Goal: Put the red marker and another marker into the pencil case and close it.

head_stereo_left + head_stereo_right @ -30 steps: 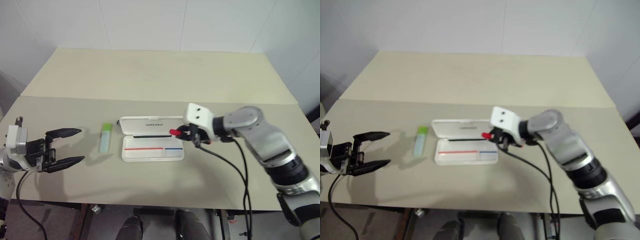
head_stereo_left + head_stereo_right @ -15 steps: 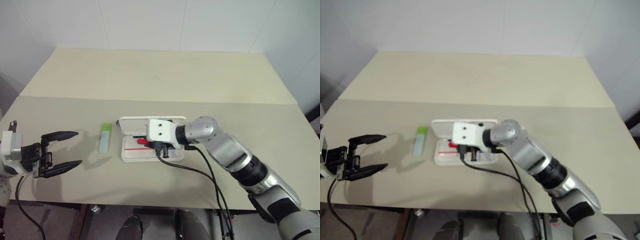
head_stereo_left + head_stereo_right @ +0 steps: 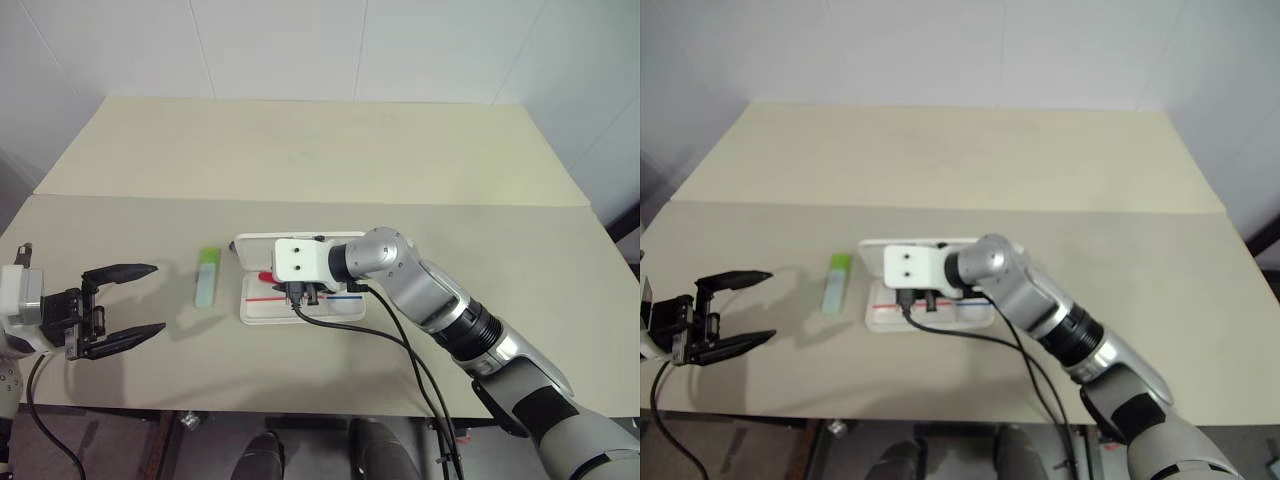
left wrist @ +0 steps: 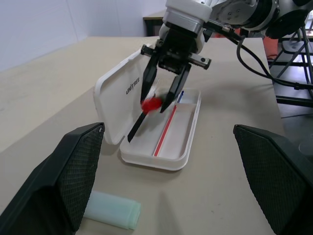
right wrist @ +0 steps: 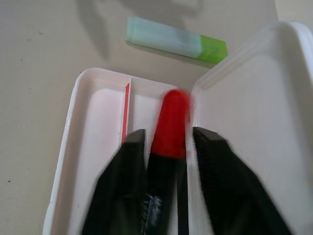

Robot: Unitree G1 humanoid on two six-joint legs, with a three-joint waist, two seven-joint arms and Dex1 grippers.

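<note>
The white pencil case point(image 3: 255, 250) lies open mid-table, its lid point(image 4: 122, 93) tilted back. My right gripper point(image 3: 300, 293) hovers over the tray, jaws spread. The red marker point(image 4: 151, 104) sits loosely between its fingers point(image 5: 132, 147), red cap pointing left and black barrel running back to the right above the tray. In the right wrist view the red marker point(image 5: 168, 127) is blurred, with slim gaps to both fingers. The pale green marker point(image 3: 208, 277) lies on the table just left of the case. Further left, my left gripper point(image 3: 158, 298) is open and holds nothing.
The tray point(image 4: 188, 125) has a red-and-blue line along its floor. A black cable point(image 3: 400, 350) trails from my right wrist toward the table's front edge. The beige table point(image 3: 330, 160) stretches back to a white wall.
My right gripper carried the red marker leftward from the case's right end to over the tray, then spread its jaws. The left gripper stayed where it was, open.
</note>
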